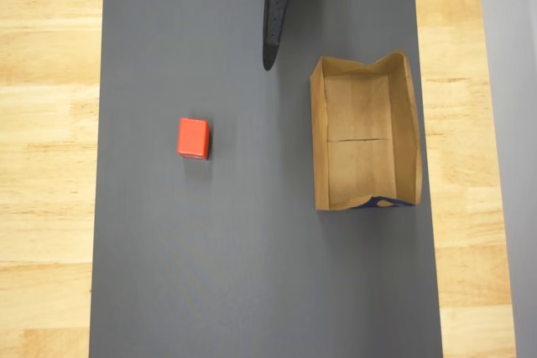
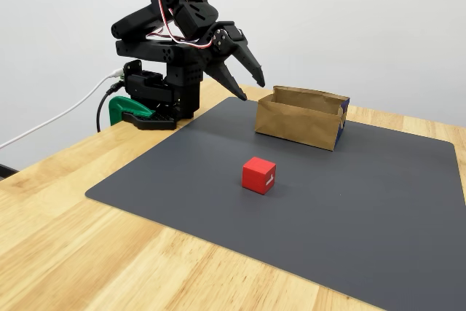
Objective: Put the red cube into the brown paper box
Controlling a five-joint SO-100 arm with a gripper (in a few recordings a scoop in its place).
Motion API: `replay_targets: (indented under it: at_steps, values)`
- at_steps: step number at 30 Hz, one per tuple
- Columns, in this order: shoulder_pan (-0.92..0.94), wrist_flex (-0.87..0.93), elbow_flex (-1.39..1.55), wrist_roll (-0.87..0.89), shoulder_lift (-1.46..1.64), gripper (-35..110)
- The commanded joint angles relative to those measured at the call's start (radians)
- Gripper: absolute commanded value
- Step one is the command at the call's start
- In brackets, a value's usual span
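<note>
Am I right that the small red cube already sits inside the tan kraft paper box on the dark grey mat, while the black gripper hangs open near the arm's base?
Not quite: the small red cube sits on the dark grey mat, apart from the tan kraft paper box, which is empty, as the overhead view shows. The black gripper does hang open near the base.

My end effector [image 2: 250, 85] is matt black plastic; the red cube [image 2: 259, 175] smooth; the brown paper box [image 2: 300, 122] creased kraft; the mat [image 2: 364, 209] matt grey; the desk [image 2: 58, 253] pale wood.

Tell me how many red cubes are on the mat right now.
1. The red cube sits alone on the grey mat, left of the brown paper box in the overhead view. The box's floor looks bare, so none seems hidden there.
</note>
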Motion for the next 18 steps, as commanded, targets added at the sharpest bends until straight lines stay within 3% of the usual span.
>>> replay_targets:
  at_steps: [1,11,18]
  values:
    - [0.029,0.029,-0.129,-0.006,-0.117,26]
    - [0.158,-0.08,-0.347,-0.118,-0.483,33]
    - [0.244,-0.04,-0.615,-0.276,-0.868,36]
